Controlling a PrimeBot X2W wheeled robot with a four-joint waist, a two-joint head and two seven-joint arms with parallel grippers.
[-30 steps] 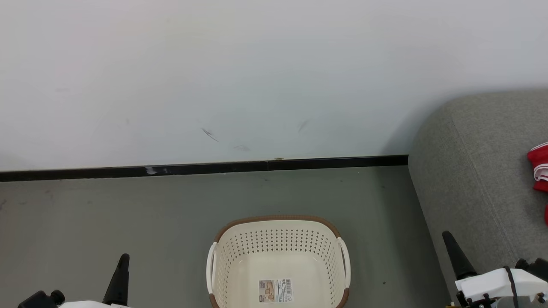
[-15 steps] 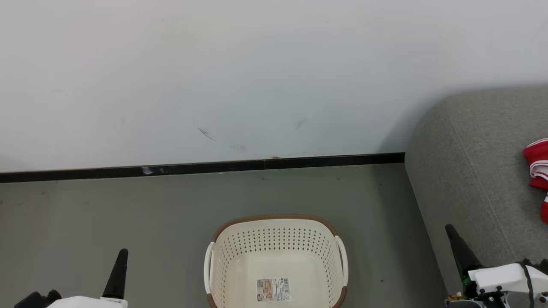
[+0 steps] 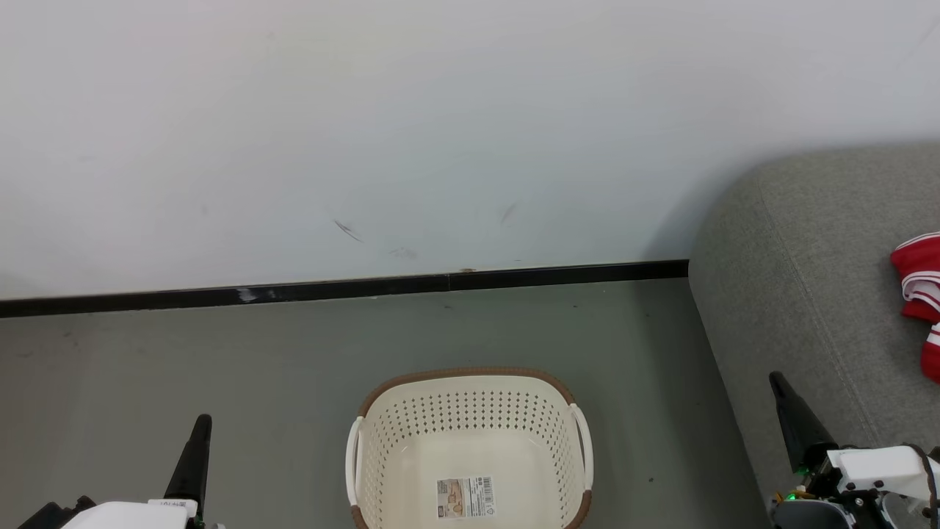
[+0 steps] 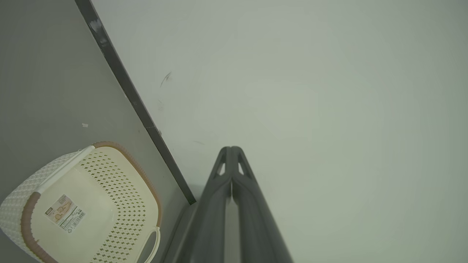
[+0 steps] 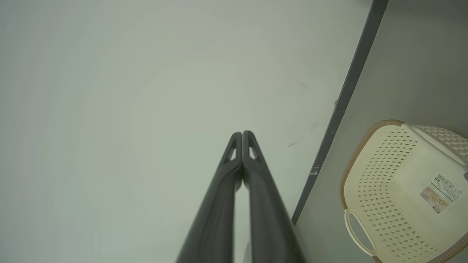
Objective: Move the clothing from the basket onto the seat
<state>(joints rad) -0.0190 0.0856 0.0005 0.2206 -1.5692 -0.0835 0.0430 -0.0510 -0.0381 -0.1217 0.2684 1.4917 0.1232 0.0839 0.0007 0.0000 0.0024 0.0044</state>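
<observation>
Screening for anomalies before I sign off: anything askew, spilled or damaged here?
Nothing serious. The laundry basket stands upright, the red clothing lies on the sofa seat; only dark scuff marks mar the wall.

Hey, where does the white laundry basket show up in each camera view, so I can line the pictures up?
Head view: laundry basket bottom centre, cut by the lower edge.
Left wrist view: laundry basket lower left.
Right wrist view: laundry basket lower right.
Shared landmark: the black baseboard beyond it.
</observation>
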